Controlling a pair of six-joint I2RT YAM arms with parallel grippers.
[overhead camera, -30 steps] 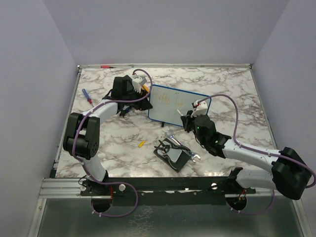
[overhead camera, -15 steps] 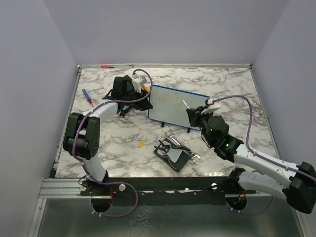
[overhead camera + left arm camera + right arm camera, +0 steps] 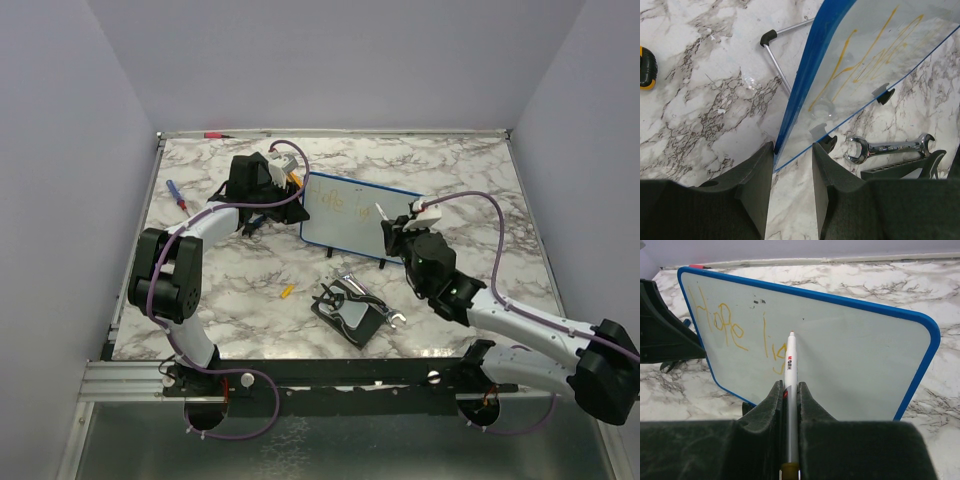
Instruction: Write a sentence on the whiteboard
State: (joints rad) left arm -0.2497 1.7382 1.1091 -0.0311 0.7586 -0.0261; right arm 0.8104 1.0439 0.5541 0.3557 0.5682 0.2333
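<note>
From above, the sentence (image 3: 340, 203) on the whiteboard (image 3: 355, 228) is too small to read, and the board's left edge is only slightly covered by the left gripper (image 3: 296, 203). A small yellow piece (image 3: 288, 291), nearer than the board, is too tiny to name.

In the left wrist view the board runs off the top and right edges, its strokes are too foreshortened to read, and a yellow-and-black object (image 3: 645, 67) is cut by the left edge (only a sliver shows).

In the right wrist view the marker (image 3: 790, 362) covers part of the second word. The right gripper (image 3: 789, 387) hides the board's near edge and the marker's rear end.
</note>
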